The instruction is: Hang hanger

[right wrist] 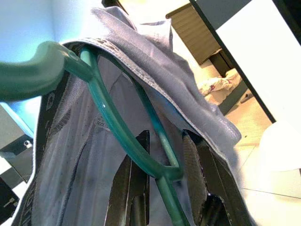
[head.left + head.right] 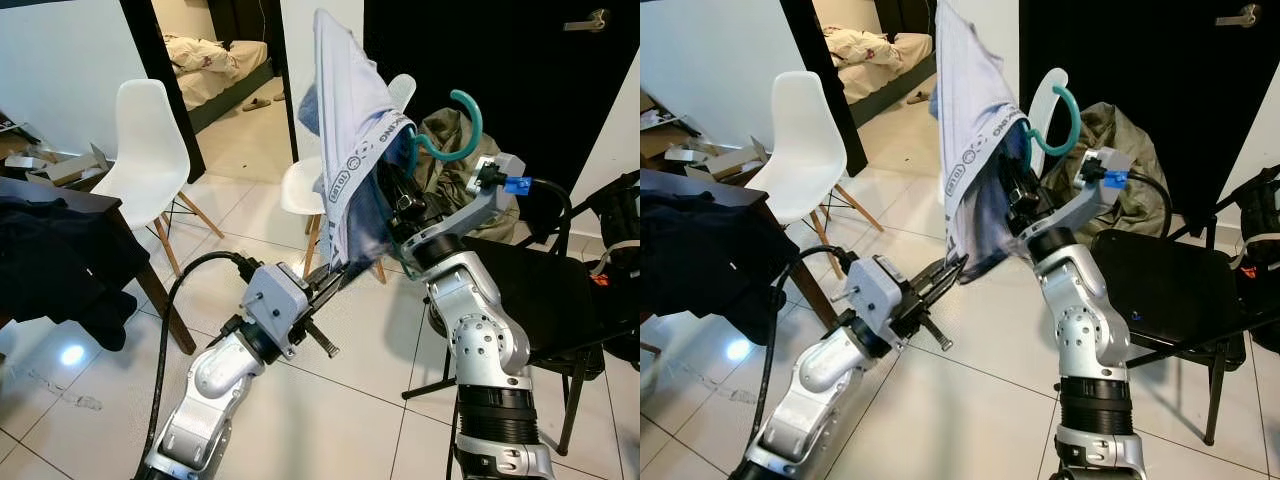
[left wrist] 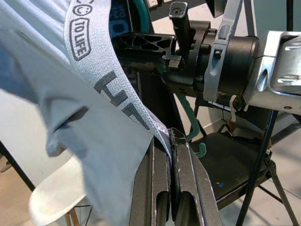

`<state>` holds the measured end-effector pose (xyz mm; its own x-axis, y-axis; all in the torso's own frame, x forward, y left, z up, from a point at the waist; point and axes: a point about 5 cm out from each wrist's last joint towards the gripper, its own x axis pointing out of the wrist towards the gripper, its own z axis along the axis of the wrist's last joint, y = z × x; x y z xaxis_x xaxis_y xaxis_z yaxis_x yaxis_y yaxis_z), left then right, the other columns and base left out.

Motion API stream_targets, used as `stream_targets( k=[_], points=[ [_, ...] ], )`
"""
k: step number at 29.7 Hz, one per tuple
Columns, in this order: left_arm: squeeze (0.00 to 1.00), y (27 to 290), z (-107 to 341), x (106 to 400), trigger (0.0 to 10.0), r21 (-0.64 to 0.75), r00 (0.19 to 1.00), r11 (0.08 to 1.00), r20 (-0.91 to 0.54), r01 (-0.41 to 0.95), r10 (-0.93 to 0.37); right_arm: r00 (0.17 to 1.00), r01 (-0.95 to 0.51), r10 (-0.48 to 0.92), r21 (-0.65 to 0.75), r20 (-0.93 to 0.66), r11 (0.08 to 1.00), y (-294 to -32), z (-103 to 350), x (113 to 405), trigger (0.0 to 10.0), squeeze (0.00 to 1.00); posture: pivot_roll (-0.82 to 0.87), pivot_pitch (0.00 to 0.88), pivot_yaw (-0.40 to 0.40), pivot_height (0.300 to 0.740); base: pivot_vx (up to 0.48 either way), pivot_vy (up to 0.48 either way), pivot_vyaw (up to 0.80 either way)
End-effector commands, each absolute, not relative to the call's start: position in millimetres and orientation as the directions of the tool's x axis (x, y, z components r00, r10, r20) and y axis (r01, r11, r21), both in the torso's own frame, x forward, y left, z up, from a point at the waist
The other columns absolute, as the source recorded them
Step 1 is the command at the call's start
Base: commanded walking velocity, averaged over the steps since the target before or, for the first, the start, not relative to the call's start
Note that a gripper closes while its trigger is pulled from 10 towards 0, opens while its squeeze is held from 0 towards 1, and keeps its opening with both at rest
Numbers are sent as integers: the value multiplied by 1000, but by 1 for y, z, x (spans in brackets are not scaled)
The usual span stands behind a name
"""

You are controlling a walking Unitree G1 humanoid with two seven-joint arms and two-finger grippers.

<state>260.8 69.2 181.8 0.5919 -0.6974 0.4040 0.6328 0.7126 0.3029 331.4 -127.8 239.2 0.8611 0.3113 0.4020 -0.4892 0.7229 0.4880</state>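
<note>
A teal plastic hanger [image 2: 455, 130] is held up in front of me, its hook curling toward the black door. A pale blue-grey garment [image 2: 345, 150] with a printed waistband drapes over it. My right gripper [image 1: 164, 136] is shut on the hanger's frame [image 1: 117, 127], with the fabric [image 1: 155, 70] hanging over the fingers. My left gripper [image 3: 170, 134] reaches up from below and is shut on the waistband's lower edge [image 3: 117, 99]; in the left eye view it [image 2: 338, 272] meets the cloth's bottom hem.
A black chair [image 2: 540, 290] stands right of my right arm, an olive pile of clothes [image 2: 455, 135] behind it. Two white chairs [image 2: 145, 150] stand at the left and behind the garment. A dark table [image 2: 60, 200] carries dark clothing [image 2: 60, 260]. Behind is a bedroom doorway [image 2: 225, 70].
</note>
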Motion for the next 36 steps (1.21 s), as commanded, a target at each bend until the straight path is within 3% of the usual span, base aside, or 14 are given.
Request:
stream_targets(
  k=[1,4,5,8,9,14,15,19,27,34,36],
  points=[
    [0,70,175,260,0,321,595,692,356,646,-721,839,-524,316,504,443,686,-124,247,332,0,0,2,37,67,740,0,0,0],
    [0,72,178,264,0,328,604,703,362,631,-710,819,-561,331,531,469,636,-122,250,330,0,0,-1,34,67,740,0,0,0],
    [0,74,180,266,1569,329,612,714,368,618,-700,802,-589,338,553,493,590,-122,252,328,0,0,-1,34,67,740,0,0,0],
    [0,75,181,268,1569,330,618,720,371,610,-693,790,-606,341,565,509,560,-122,254,326,0,0,-1,34,67,740,0,0,0],
    [0,77,182,270,10000,329,629,731,374,598,-682,772,-631,345,579,533,516,-122,256,324,0,0,-3,32,68,740,0,0,0],
    [0,78,184,272,10000,325,640,744,379,585,-669,743,-667,348,591,571,454,-122,260,321,0,0,-4,32,69,740,0,0,0],
    [1000,81,186,274,10000,303,651,758,389,578,-652,696,-717,360,573,622,396,-124,266,314,0,0,-5,30,67,740,0,0,0],
    [1000,83,188,274,10000,249,652,761,399,599,-644,623,-782,380,526,684,334,-127,273,305,0,0,-6,29,66,740,0,0,0],
    [1000,85,190,273,10000,223,631,735,392,641,-669,597,-801,398,494,696,338,-129,275,302,0,0,-2,31,65,740,0,0,0],
    [1000,94,189,278,10000,255,656,753,375,606,-655,551,-834,437,449,711,320,-131,278,297,0,0,-2,34,63,740,0,0,0],
    [1000,99,191,283,10000,266,685,784,383,561,-620,491,-871,486,391,723,298,-132,281,289,0,0,-5,35,64,740,0,0,0]
  ],
)
